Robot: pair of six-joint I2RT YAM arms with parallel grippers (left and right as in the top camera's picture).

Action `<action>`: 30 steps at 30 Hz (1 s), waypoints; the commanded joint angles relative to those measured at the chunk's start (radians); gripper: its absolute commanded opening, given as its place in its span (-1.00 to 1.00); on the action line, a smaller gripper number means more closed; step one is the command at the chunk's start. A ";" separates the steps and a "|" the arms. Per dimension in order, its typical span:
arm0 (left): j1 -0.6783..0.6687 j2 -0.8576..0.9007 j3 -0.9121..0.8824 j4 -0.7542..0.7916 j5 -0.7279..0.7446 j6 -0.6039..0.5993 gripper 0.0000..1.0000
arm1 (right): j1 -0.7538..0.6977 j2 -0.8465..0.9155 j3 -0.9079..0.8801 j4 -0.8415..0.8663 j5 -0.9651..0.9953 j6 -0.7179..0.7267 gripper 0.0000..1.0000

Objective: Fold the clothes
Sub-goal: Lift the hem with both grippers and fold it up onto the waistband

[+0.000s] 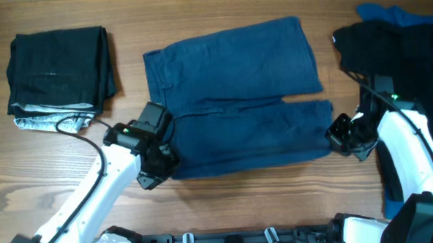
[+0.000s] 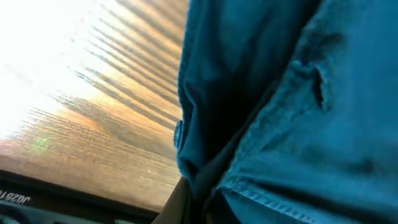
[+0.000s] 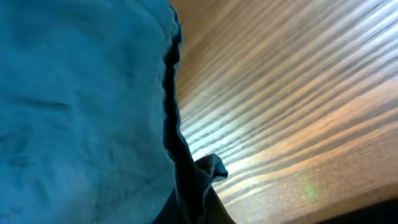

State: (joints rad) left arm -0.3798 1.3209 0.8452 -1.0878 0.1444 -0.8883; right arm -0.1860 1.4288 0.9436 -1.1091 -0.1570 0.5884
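Pinching both near corners of the navy shorts (image 1: 237, 84) for folding.
Past the folded stack (image 1: 59, 73) at the table's (image 1: 227, 201) far-left corner, left gripper (image 1: 165, 159) nips the waistband, right gripper (image 1: 336, 136) the leg hem, so the flat mid-table garment lifts evenly; unfolded clothes (image 1: 388, 37) wait far right.

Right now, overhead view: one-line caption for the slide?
Left end effector and right end effector pinch opposite near corners of the navy shorts with their near edge lifted off the wooden table.
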 commanded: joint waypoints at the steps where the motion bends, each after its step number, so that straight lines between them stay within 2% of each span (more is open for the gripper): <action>1: 0.002 -0.063 0.121 -0.048 -0.138 0.022 -0.92 | -0.004 0.000 0.158 -0.037 0.063 -0.068 -0.92; 5: 0.002 -0.064 0.209 -0.051 -0.225 0.022 -0.92 | -0.004 0.001 0.307 -0.080 0.060 -0.112 -0.91; 11: 0.020 -0.064 0.278 0.080 -0.288 0.060 -0.92 | -0.004 0.005 0.387 -0.011 0.043 -0.118 -0.91; 22: 0.095 -0.043 0.283 0.391 -0.375 0.124 -0.92 | 0.029 0.068 0.399 0.227 -0.002 -0.111 -0.91; 27: 0.097 0.042 0.283 0.519 -0.392 0.126 -0.92 | 0.113 0.127 0.399 0.377 0.000 -0.114 -0.92; 30: 0.097 0.105 0.283 0.585 -0.475 0.126 -0.92 | 0.146 0.180 0.399 0.468 0.015 -0.117 -0.91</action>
State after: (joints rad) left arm -0.2939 1.3750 1.1103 -0.5449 -0.1951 -0.7792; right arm -0.0612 1.5570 1.3159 -0.6952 -0.1898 0.4911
